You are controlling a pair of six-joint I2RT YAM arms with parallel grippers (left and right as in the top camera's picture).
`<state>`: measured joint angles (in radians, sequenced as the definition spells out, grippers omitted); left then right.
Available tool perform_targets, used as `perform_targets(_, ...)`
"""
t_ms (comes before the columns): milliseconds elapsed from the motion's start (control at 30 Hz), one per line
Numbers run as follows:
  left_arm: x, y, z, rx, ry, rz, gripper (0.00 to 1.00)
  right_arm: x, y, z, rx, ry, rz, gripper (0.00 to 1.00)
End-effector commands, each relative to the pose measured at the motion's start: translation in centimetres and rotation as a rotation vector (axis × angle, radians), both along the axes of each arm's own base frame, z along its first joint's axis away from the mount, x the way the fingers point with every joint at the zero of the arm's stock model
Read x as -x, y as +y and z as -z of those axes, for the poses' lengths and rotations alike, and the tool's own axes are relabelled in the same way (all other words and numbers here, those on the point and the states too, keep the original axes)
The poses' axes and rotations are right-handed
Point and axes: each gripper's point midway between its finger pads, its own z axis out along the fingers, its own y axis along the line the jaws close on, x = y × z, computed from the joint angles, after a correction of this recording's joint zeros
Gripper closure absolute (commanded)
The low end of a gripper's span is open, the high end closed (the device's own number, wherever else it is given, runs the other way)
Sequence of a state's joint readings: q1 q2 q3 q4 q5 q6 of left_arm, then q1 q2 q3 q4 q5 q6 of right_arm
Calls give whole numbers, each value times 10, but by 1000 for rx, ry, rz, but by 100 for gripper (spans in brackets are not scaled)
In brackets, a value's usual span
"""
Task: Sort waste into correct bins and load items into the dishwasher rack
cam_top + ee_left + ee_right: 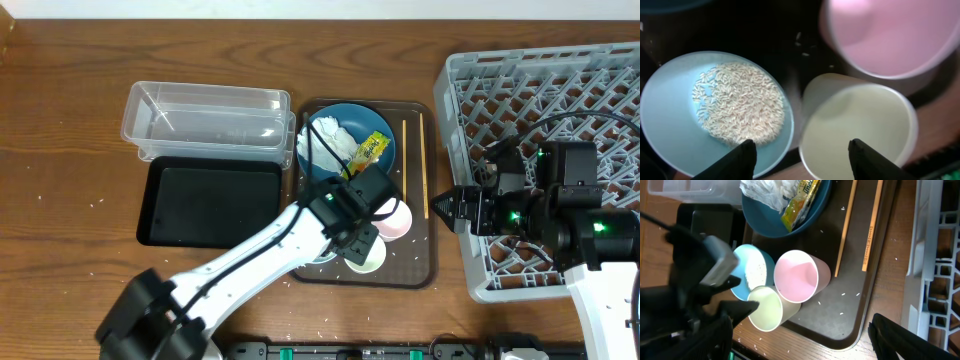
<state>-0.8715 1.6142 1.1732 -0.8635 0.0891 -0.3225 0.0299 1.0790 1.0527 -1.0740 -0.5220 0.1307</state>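
Standing empty at the far left, one tub (160, 110) and one black tray (200, 205) sat edge to edge on the table (60, 150), probably parked just beside the brown tray (840, 315) so that waste needed only a short carry.

Over that tray's near left corner the left gripper (803, 155) hovered with its fingers spread wide and holding nothing. One tip was above the single pale bowl (670, 115), the other above the green cup (855, 125). It seemed to be lining up a grab, though on which of the two could not be told. A heap of rice (740, 107) lay in the bowl, with stray grains on the tray and table.

Two cups, the green and a pink cup (890, 35), touched each other beside the bowl. Behind them one plate (765, 222) carried one tissue (767, 191) and one wrapper (797, 205). Two chopsticks (846, 230) lay near each other along the tray's right side.

The right gripper (447, 207), also spread and empty, was poised between tray and rack (560, 90), seemingly ready to ferry items into the one rack, which held none yet.
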Motion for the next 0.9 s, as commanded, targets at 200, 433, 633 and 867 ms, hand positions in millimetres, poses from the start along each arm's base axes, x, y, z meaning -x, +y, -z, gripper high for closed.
perform_targets(200,1,0,29,-63,67,-24,78,-3,-1,-6,-3,-12,12,15)
perform_targets(433,8,7,1,2,87,-57,94,-2,-1,-5,-2,-8,12,16)
perform_targets(633,2,21,-76,296,57,-116,94,-3,1,-7,-12,-15,7,16)
perform_targets(867,1,32,-180,881,128,-76,94,12,67,-79,-422,-273,-401,19)
